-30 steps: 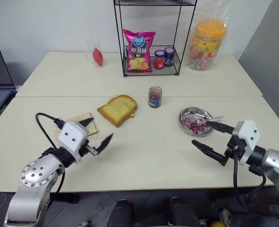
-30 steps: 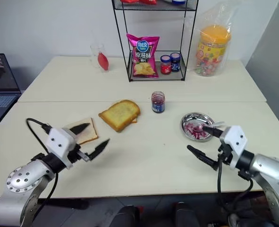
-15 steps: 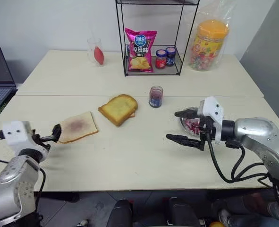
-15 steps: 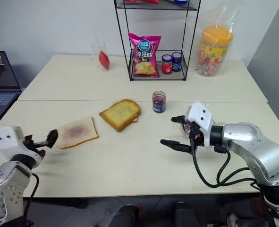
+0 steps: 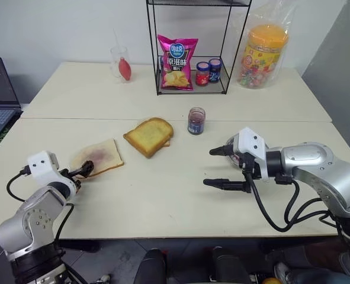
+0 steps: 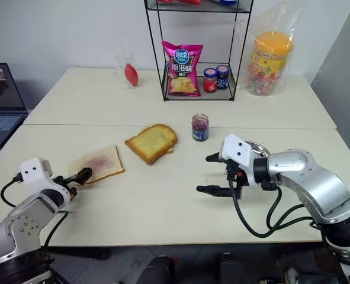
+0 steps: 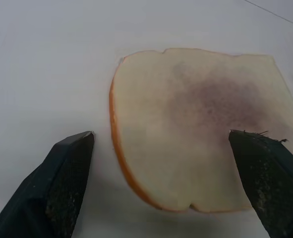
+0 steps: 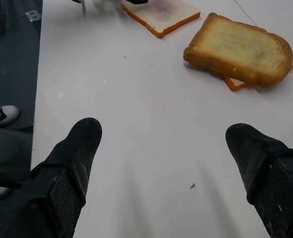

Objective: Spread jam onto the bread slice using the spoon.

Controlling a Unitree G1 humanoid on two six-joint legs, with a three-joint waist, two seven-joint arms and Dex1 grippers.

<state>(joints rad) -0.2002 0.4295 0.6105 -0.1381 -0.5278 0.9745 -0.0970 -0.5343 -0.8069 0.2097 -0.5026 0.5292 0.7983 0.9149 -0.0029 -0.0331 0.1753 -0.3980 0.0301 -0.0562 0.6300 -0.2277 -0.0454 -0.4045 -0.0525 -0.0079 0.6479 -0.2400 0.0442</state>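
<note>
So right now your left tool (image 5: 86, 171) is spread wide and sitting right at the near-left corner of the pale, thin white bread slice with the purplish smear in its middle (image 5: 98, 159), which lies toward the left end of the counter (image 5: 163, 201). The left wrist view shows its fingers straddling the near edge without gripping anything. Your right tool (image 5: 221, 167) is spread wide too, empty, hovering over bare counter just left of the round steel dish (image 6: 259, 146), which mostly hides behind that tool. I can't make out the small silver spoon in these shots, only bits of the reddish-pink jam. My read: you're between scoops, and the smear looks thin, so go back for the spoon with the right tool, take it by the handle end and keep the bowl level on the way over. Use the left tool to pin the slice's corner so it doesn't skate, and stay clear of the thick golden-brown toast (image 5: 148, 135) and the small glass jar of dark preserve (image 5: 195, 120). Versus a second ago: the left tool has swung out toward the counter's left edge and dropped to the slice's corner, and the right tool has come off the dish and moved left.
</note>
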